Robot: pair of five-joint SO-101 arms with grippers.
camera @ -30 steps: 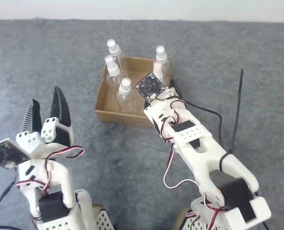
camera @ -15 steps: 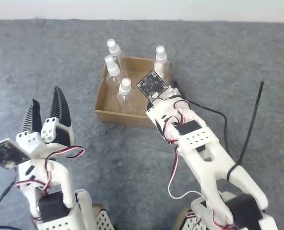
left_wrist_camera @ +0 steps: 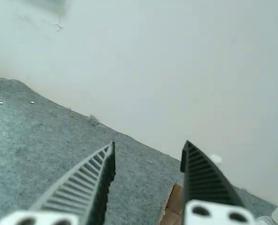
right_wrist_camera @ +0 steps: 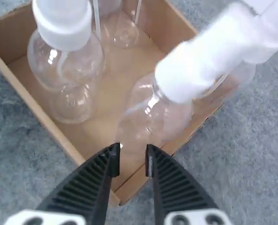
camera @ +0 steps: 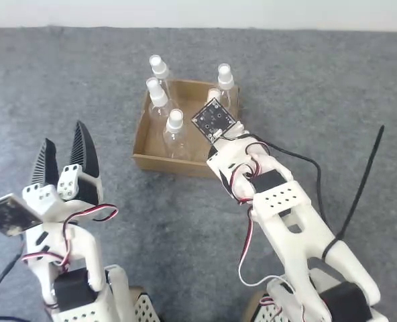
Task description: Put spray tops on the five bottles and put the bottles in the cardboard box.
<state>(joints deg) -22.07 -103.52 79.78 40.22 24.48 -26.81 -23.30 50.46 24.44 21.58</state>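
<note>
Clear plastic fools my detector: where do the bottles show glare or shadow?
Right wrist view: small white glints on the shoulder of one bottle in the box, faint ones on the tilted bottle. High view: soft even light, only faint shadow inside the box.

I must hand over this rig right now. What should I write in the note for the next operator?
Left hand: open, empty, tilted upward, apart from the cardboard box.
Right hand: open narrowly, holding nothing, over the box's near right corner.
Done: all five bottles wear spray tops and seem to be inside the box.
Left: probably just withdrawing the right arm; check the rear-left bottle is fully inside.
</note>
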